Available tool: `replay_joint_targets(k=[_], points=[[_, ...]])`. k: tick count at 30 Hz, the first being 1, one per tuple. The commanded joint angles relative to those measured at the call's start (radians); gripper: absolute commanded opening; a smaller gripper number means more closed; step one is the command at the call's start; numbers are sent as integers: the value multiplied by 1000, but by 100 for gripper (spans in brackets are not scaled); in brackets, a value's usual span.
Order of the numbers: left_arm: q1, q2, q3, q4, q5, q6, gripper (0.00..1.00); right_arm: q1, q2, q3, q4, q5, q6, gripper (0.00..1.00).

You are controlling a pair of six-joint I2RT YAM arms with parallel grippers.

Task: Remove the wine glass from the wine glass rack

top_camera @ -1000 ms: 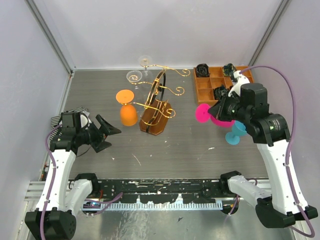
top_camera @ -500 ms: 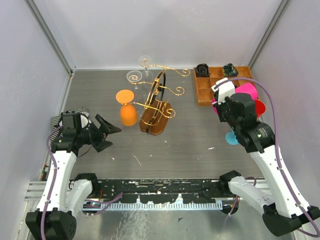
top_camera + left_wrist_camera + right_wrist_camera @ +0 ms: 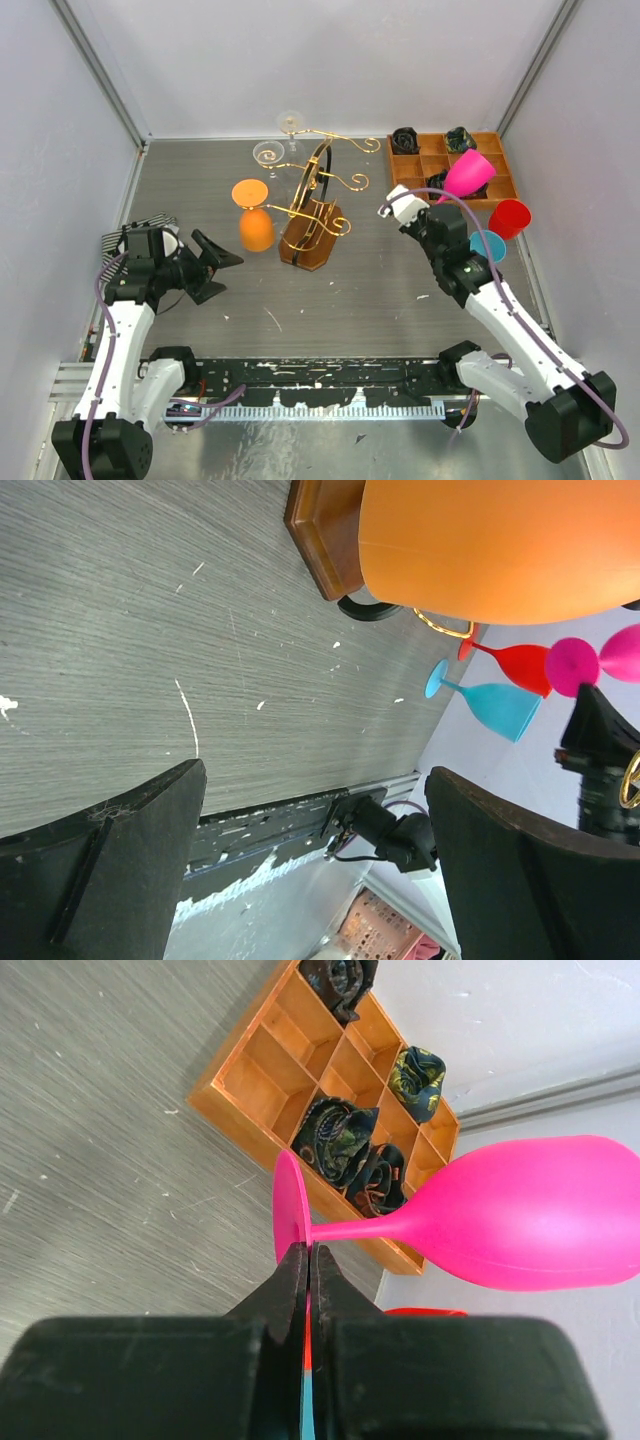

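At eight o'clock on the bench (image 3: pixel 350 290), I am holding my left claw (image 3: pixel 222 275) spread wide, empty, facing the orange glass (image 3: pixel 257 230) just beside the wine glass rack (image 3: pixel 315 215). At two o'clock, my right claw (image 3: pixel 305 1260) is pinching the pink wine glass (image 3: pixel 520 1225) by its foot, above the compartmented tray (image 3: pixel 405 185), well apart from the rack.

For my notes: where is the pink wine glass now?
In the top view, the pink wine glass is back right, by the orange tray, beside the red glass; the right gripper pinches its foot.
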Motion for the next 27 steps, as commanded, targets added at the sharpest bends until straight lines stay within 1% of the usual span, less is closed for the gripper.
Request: replay_joint_targets(k=[1, 4, 7, 13, 16, 19, 23, 27], points=[[2, 1, -18, 33, 32, -1, 98, 2, 13, -120, 348, 33, -154, 1], [2, 7, -15, 36, 34, 1, 98, 1, 39, -205, 463, 26, -198, 1], [2, 16, -14, 38, 37, 5, 98, 5, 88, -260, 590, 50, -227, 1], [3, 16, -15, 39, 40, 7, 98, 6, 191, -321, 741, 79, -249, 1], [2, 12, -18, 40, 42, 7, 98, 5, 237, -370, 845, 110, -265, 1], [2, 12, -26, 45, 52, 5, 98, 6, 306, -377, 936, 147, -270, 1], [2, 5, -23, 33, 58, 14, 98, 5, 409, -354, 997, 196, -274, 1], [2, -5, -23, 22, 53, 19, 98, 5, 455, -373, 1035, 205, -270, 1]])
